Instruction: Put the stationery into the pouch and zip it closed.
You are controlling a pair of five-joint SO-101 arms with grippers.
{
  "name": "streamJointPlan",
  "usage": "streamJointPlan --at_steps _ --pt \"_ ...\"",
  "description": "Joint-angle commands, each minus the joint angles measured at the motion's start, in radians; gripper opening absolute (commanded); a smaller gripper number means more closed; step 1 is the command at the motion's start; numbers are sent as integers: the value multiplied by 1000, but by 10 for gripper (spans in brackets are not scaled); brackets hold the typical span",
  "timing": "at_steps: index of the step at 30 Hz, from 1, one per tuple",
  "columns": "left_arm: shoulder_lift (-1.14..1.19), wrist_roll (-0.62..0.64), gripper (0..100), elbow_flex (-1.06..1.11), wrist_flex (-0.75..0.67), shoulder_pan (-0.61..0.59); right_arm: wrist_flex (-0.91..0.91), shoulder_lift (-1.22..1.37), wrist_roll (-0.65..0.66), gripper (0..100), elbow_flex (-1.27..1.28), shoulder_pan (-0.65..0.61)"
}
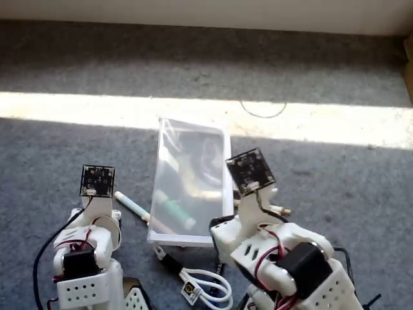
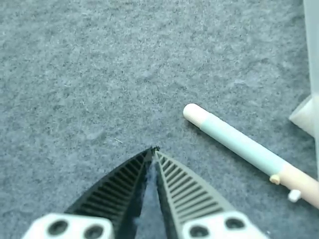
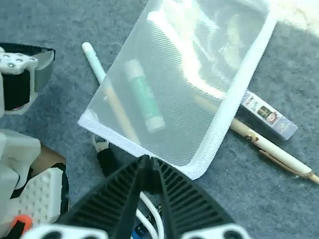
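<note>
Barely begun. Shows pen (image 2: 239,144), pencil (image 3: 269,147) and eraser (image 3: 269,115) outside the pouch (image 1: 193,187), with left fingers (image 2: 119,189) and right fingers (image 3: 184,199) clenched, empty. Needs loading, then zipping.

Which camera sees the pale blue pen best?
The left wrist view: the pale blue pen lies close and large. The high view shows it small beside the pouch; the right wrist view shows it partly under the mesh.
</note>
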Motion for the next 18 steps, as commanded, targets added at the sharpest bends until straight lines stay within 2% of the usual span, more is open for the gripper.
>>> streamJointPlan --at_steps 1,8,15,18 --pt "-8 5 7 19 -21 -13 2 74 -69 5 18 -150" --pt "-8 5 7 19 -21 -13 -44 232 -92 5 33 -237" --pt "-8 5 7 19 -21 -13 -154 348 -94 5 35 -242" --pt "-8 5 7 19 -21 -31 -185 394 -135 5 38 -242"
